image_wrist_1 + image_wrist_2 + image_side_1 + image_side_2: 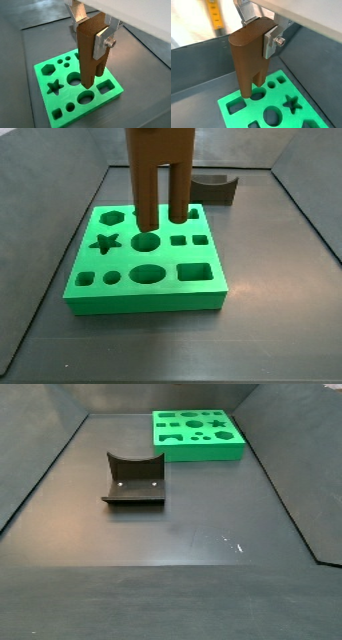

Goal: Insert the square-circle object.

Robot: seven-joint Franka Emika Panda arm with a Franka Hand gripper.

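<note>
- The green board (147, 268) lies flat on the dark grey floor (160, 574), its top face cut with shaped holes: star, hexagon, rounds, squares
- None of the holes seen in the side views has anything lying in it
- The square-circle object (90, 47) hangs upright over the board, long axis vertical, its two prongs pointing down at the holes
- In a side view the prong tips (160, 223) overlap the board's top face near its far middle holes; they hang in the air above it and have not entered
- The gripper (264, 37) is above the board, its silver fingers (102, 42) clamped on the upper part of the brown block
- The fixture (134, 482) stands on the floor well apart from the board
- Bare floor lies open all round the board up to the raised walls (47, 459)
</note>
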